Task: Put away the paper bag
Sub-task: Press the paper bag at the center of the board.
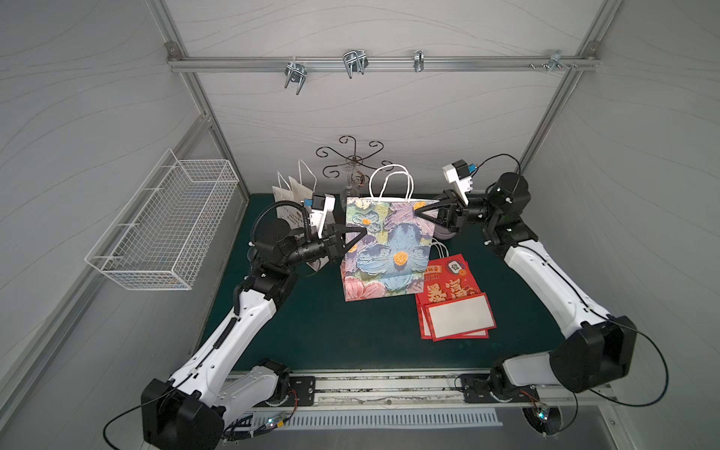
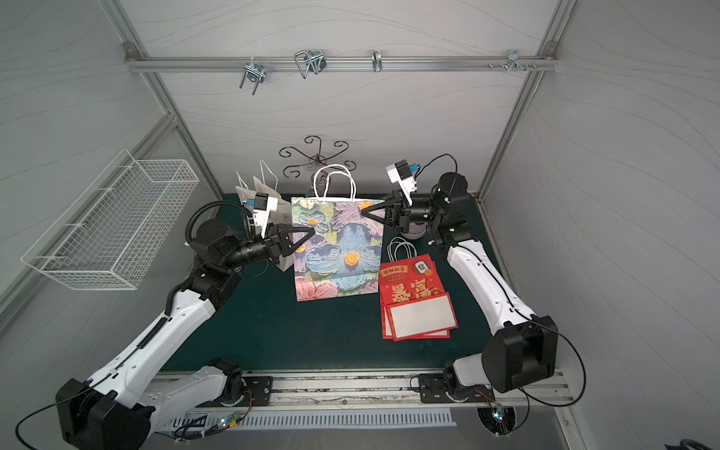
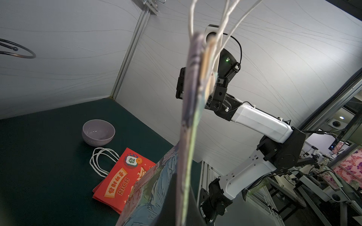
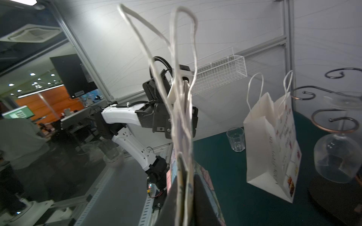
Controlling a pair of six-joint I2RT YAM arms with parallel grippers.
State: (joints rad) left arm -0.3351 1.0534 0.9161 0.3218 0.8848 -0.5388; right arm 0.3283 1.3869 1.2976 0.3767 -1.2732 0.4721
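Because the left claw (image 1: 361,235) and right claw (image 1: 417,214) are each clamped on an opposite edge of the floral paper bag (image 1: 389,255), stretched flat between them, uneven pulling could tear the paper or free one grip, letting it swing down.

1. In a top view, I see the floral bag (image 2: 337,249) held upright above the mat (image 2: 272,331), its flat face toward the camera and its white handles up.
2. My left gripper (image 2: 306,238) is clamped on its upper left edge.
3. My right gripper (image 2: 363,212) is pinched on the top right corner.
4. A red bag (image 2: 413,296) lies flat just right of it.
5. A white bag (image 2: 269,195) stands behind the left gripper, and a wire stand (image 2: 316,157) behind the floral bag.
6. A basket (image 2: 113,226) hangs on the left wall; hooks (image 2: 309,62) sit on the rail (image 2: 428,64) above.
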